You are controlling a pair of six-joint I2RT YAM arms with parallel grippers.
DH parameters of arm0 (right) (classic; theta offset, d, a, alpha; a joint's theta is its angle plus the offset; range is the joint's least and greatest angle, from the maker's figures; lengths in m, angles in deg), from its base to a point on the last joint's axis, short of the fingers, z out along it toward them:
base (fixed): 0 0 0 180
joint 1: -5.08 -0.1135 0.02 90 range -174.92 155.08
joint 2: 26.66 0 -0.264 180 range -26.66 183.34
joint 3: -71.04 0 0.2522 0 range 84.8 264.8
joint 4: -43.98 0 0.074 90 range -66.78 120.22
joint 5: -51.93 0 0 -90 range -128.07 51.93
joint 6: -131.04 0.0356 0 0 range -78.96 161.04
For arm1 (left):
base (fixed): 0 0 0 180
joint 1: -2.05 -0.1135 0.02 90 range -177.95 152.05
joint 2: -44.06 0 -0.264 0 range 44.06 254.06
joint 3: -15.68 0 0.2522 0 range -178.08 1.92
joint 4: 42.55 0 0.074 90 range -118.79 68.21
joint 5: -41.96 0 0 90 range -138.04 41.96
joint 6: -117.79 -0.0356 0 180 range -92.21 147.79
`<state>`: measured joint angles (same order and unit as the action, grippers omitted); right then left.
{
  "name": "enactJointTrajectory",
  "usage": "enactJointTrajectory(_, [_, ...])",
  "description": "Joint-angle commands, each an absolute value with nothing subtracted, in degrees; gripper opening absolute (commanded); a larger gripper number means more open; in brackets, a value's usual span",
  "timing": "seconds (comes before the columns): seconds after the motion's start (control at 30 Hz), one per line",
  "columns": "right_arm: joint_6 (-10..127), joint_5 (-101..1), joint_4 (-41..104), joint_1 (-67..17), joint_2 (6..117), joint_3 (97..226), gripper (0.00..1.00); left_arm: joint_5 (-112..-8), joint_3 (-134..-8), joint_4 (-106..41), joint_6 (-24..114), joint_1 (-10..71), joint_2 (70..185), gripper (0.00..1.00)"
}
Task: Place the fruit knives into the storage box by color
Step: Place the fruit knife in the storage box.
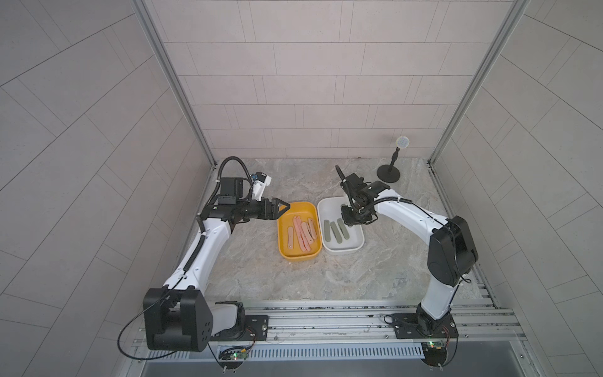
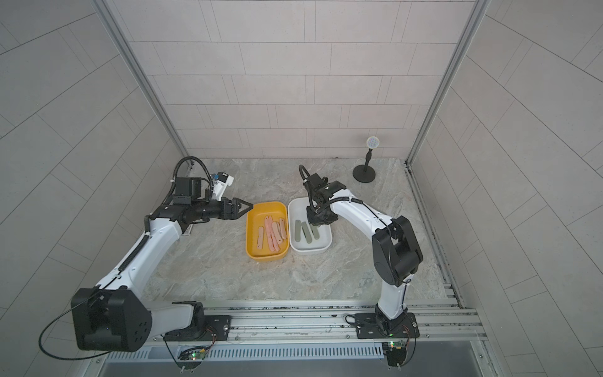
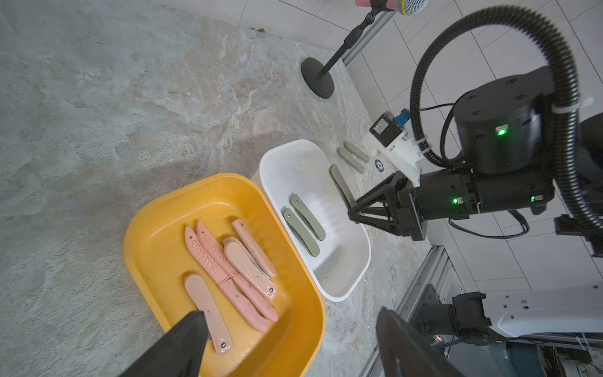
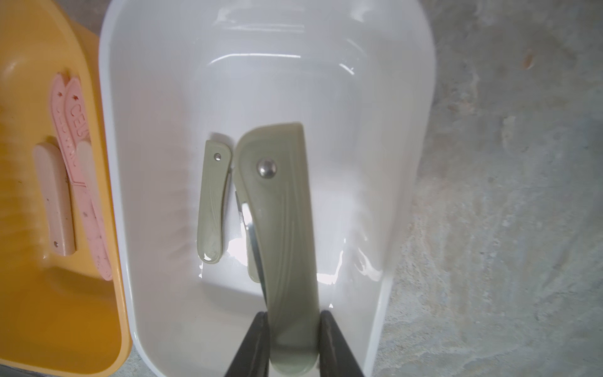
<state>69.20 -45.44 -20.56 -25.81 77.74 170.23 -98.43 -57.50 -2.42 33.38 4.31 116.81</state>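
Observation:
A yellow box [image 1: 296, 254] holds several salmon-pink fruit knives [image 1: 301, 233], and a white box [image 1: 342, 247] beside it holds two grey-green ones [image 3: 303, 225]. My right gripper [image 4: 293, 326] is shut on another grey-green knife [image 4: 280, 228], which it holds roughly level over the white box [image 4: 421, 130]. My left gripper [image 3: 290, 313] stands open and empty over the yellow box's far left corner [image 1: 283, 207]. Two more grey-green knives [image 3: 354, 156] lie on the table just beyond the white box; the right arm hides them in both top views.
A black microphone stand [image 1: 389, 169] stands at the back right of the stone table. Tiled walls close in the sides and back. A metal rail [image 1: 326, 321] with both arm bases runs along the front edge.

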Motion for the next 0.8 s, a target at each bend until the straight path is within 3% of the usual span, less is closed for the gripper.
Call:
enactJointTrajectory(0.0, [70.4, -45.86, -19.83, -26.78, 80.59, 171.38, 0.27, -99.81, -56.91, -2.91, 33.08, 4.06, 116.21, 0.88])
enactJointTrajectory(0.5, [70.4, -47.63, -16.52, -26.56, 89.08, 172.59, 0.31, -99.55, -56.09, -3.83, 33.33, 3.91, 116.7, 0.88])
enactJointTrajectory(0.57, [70.4, -47.56, -16.37, -26.6, 88.86, 172.6, 0.4, -99.48, -56.09, -3.83, 33.4, 3.82, 116.76, 0.88])
enactJointTrajectory(0.67, [70.4, -47.0, -16.1, -26.62, 87.82, 172.45, 0.62, -99.54, -56.02, -4.01, 33.33, 3.86, 116.87, 0.88])
enactJointTrajectory(0.77, [70.39, -46.39, -15.84, -26.47, 86.71, 172.21, 0.68, -99.5, -55.91, -4.1, 33.46, 3.89, 116.98, 0.88])
